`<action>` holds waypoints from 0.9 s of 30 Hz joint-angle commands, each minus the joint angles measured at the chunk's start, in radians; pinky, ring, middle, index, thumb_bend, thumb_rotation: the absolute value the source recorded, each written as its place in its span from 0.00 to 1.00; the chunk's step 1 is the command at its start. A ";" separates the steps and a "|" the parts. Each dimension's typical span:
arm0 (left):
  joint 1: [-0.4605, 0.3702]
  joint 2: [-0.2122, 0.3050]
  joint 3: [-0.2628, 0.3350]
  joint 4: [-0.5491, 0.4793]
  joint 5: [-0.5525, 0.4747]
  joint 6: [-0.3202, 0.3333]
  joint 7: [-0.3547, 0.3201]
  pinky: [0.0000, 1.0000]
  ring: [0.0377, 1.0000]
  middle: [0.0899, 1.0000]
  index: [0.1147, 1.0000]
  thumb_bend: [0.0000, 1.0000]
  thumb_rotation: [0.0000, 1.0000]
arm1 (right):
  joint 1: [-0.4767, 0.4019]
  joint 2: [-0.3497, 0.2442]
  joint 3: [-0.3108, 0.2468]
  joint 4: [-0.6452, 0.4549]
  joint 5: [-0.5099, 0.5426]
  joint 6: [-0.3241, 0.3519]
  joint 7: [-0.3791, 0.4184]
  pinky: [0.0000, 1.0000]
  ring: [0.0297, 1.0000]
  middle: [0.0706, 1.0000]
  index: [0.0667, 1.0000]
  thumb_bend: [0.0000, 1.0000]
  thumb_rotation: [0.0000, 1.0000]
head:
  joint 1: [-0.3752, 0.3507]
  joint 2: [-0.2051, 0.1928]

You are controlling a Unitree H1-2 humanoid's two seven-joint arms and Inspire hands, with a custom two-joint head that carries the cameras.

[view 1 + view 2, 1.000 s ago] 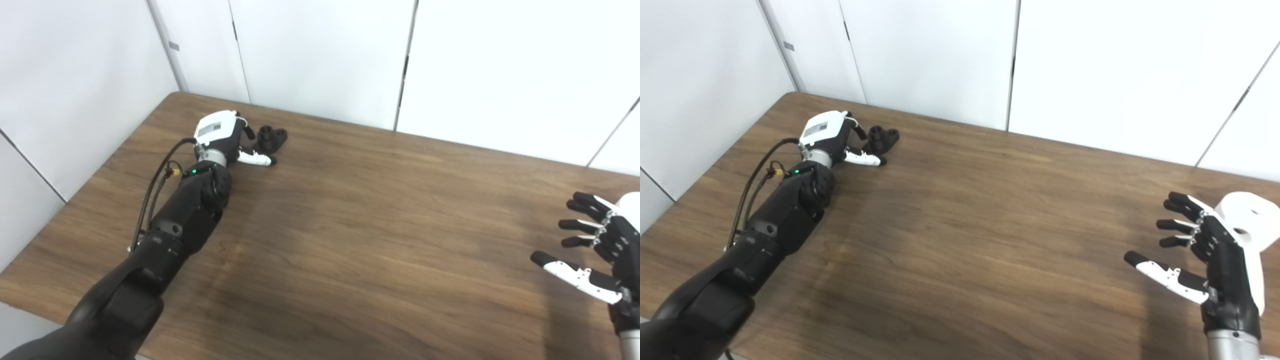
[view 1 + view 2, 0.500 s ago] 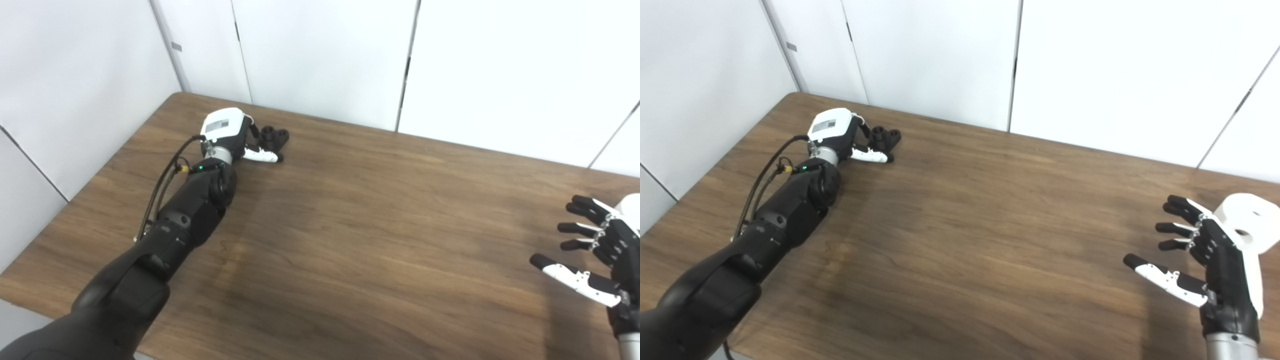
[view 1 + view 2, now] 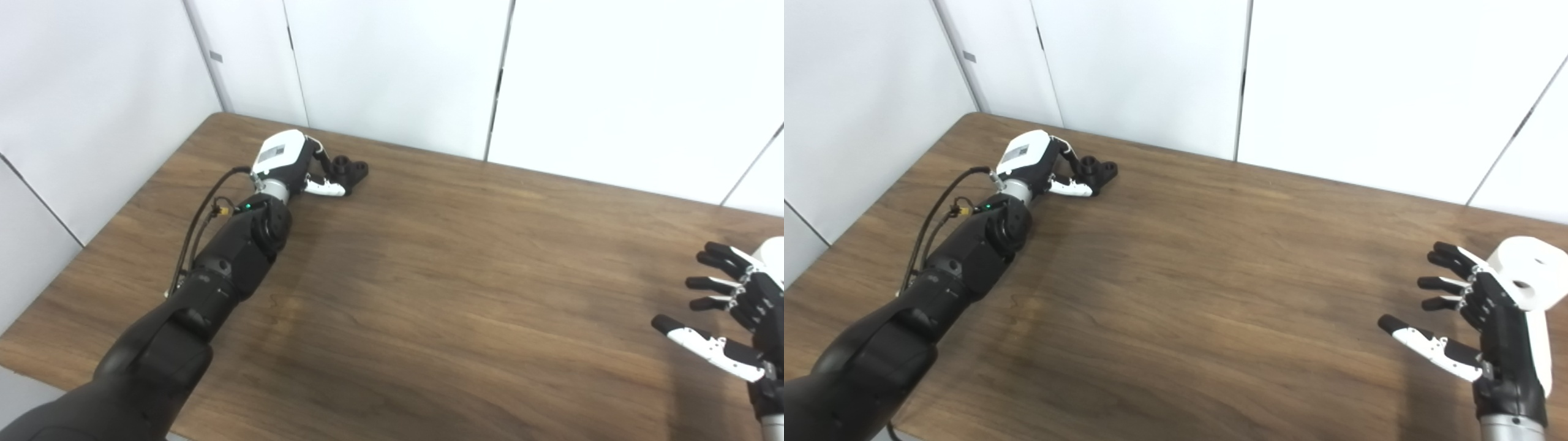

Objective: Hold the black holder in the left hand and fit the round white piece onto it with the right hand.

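The black holder [image 3: 1097, 171] lies on the wooden table [image 3: 1200, 263] at the tips of the left hand [image 3: 293, 164], whose fingers curl around its near end, though a firm grip cannot be told. The round white piece [image 3: 1528, 269] sits just behind the fingers of the right hand [image 3: 1488, 324], which are spread wide and hold nothing. Only the right eye view shows that piece whole; the left eye view cuts it at the edge.

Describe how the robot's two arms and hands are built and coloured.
Left arm: glossy black segments, a black cable looping alongside, a small green light near the wrist. Left robot hand: white back shell with a grey label, black fingers, white thumb. Right robot hand: black palm and fingers, white thumb, silver wrist cuff.
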 commanded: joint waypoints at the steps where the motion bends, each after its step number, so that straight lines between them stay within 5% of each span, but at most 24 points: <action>1: -0.022 0.001 -0.004 -0.014 -0.005 -0.038 0.003 0.80 0.82 0.73 0.41 0.52 0.07 | -0.021 -0.002 -0.011 -0.033 -0.005 -0.023 -0.011 0.50 0.63 0.74 0.74 0.68 0.00 | 0.001 0.001; 10: 0.020 0.006 -0.006 -0.097 -0.054 -0.108 -0.042 0.84 0.84 0.74 0.41 0.52 0.06 | -0.024 0.000 -0.009 -0.032 -0.008 -0.028 -0.012 0.48 0.62 0.73 0.73 0.67 0.00 | -0.008 0.006; 16: 0.055 0.008 -0.036 -0.186 -0.071 -0.150 -0.146 0.95 0.90 0.78 0.42 0.52 0.06 | -0.029 0.001 -0.010 -0.025 -0.002 -0.029 -0.011 0.49 0.62 0.74 0.74 0.67 0.00 | -0.024 0.005; 27: 0.123 -0.029 -0.139 -0.392 0.006 -0.206 -0.218 0.88 0.90 0.81 0.42 0.52 0.07 | -0.048 -0.011 -0.014 -0.002 -0.014 -0.053 -0.018 0.50 0.63 0.73 0.73 0.68 0.00 | -0.048 0.013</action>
